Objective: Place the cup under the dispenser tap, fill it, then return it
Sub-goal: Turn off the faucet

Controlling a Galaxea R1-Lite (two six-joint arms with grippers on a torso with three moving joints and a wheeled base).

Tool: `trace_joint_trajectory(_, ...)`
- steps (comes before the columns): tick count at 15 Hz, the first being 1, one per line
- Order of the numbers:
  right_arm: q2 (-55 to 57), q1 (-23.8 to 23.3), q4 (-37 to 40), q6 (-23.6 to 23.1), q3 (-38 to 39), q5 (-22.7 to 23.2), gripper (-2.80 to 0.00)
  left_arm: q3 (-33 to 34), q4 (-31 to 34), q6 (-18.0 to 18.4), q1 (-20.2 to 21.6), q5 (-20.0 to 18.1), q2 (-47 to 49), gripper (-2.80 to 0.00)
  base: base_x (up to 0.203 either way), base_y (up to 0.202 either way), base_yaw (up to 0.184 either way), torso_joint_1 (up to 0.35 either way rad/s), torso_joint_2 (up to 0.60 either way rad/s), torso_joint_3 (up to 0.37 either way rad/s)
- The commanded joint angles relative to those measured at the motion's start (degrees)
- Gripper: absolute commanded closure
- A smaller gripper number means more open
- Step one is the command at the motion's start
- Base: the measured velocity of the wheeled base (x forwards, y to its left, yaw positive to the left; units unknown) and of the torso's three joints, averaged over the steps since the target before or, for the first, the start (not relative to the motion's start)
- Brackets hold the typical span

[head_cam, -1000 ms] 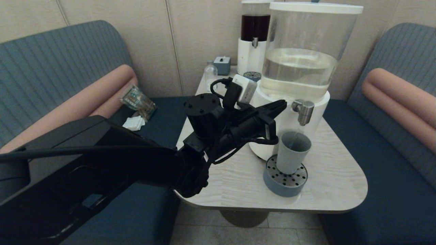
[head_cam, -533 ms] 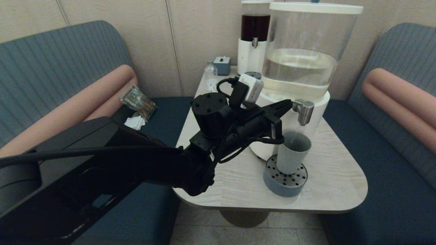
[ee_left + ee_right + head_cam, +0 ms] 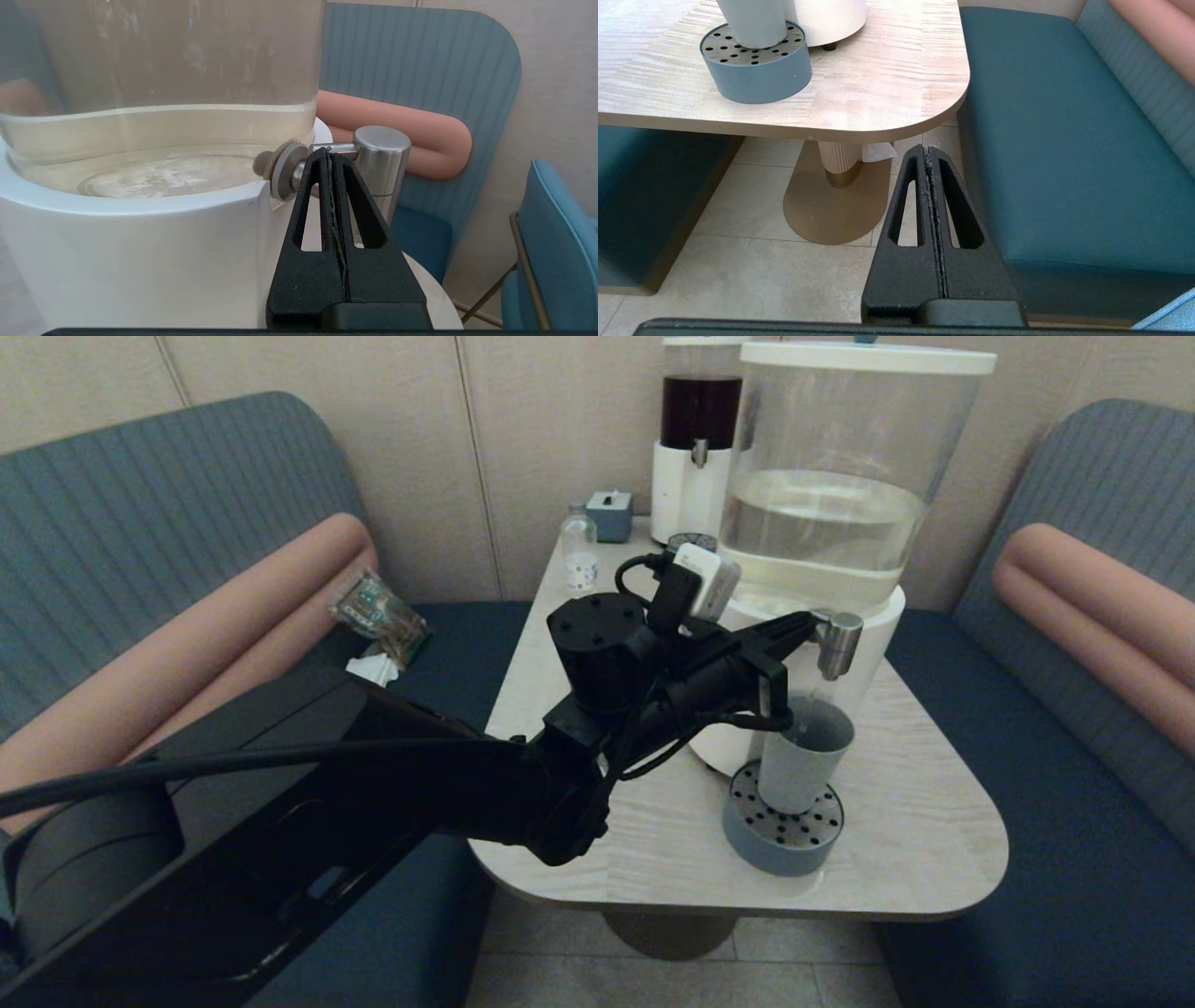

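The grey-blue cup point(image 3: 801, 753) stands upright on the round perforated drip tray point(image 3: 782, 838), directly below the brushed-steel dispenser tap point(image 3: 837, 642) of the large white-based dispenser point(image 3: 822, 504). My left gripper point(image 3: 805, 622) is shut with nothing in it, its tips at the tap's horizontal stem point(image 3: 335, 149), beside the spout point(image 3: 380, 158). Whether the tips touch the stem I cannot tell. The cup point(image 3: 752, 21) and drip tray point(image 3: 755, 65) also show in the right wrist view. My right gripper point(image 3: 929, 148) is shut and parked low, off the table's near corner above the floor.
A smaller dark-red-liquid dispenser point(image 3: 695, 439), a small clear bottle point(image 3: 579, 555) and a small grey box point(image 3: 610, 513) stand at the table's back. Blue benches point(image 3: 1055, 775) flank the table point(image 3: 915, 840). A snack packet point(image 3: 378, 616) and tissue lie on the left bench.
My left arm has reached forward and to the right, bringing its shut gripper from short of the tap up to the tap's stem. The cup has stayed put on the tray.
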Motion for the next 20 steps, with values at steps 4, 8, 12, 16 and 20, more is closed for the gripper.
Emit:
trace_joint_trajectory(4,0.08,0.0,-0.05,-0.02,0.09,0.01,0.0,-2.9,1.66,-0.06,0.0,-0.11,1.35,0.0,0.0,0.0,0.0,0.0,0.0,0.0)
trace_joint_trajectory(8,0.08,0.0,-0.02,-0.02,0.09,-0.02,0.0,-5.31,4.27,0.02,-0.05,-0.2,1.44,0.0,0.0,0.0,0.0,0.0,0.0,0.0)
trace_joint_trajectory(12,0.08,0.0,0.0,-0.02,0.09,-0.05,0.0,-8.78,7.24,0.12,-0.44,-0.42,1.95,0.0,0.0,0.0,0.0,0.0,0.0,0.0)
trace_joint_trajectory(16,0.08,0.0,0.03,-0.02,0.09,-0.05,0.0,-13.53,10.74,0.53,-1.54,-0.48,3.49,0.0,0.0,0.0,0.0,0.0,0.0,0.0)
trace_joint_trajectory(20,0.08,0.0,-0.01,-0.02,0.09,-0.04,0.0,-14.73,11.86,0.56,-2.02,-0.51,4.25,0.0,0.0,0.0,0.0,0.0,0.0,0.0)
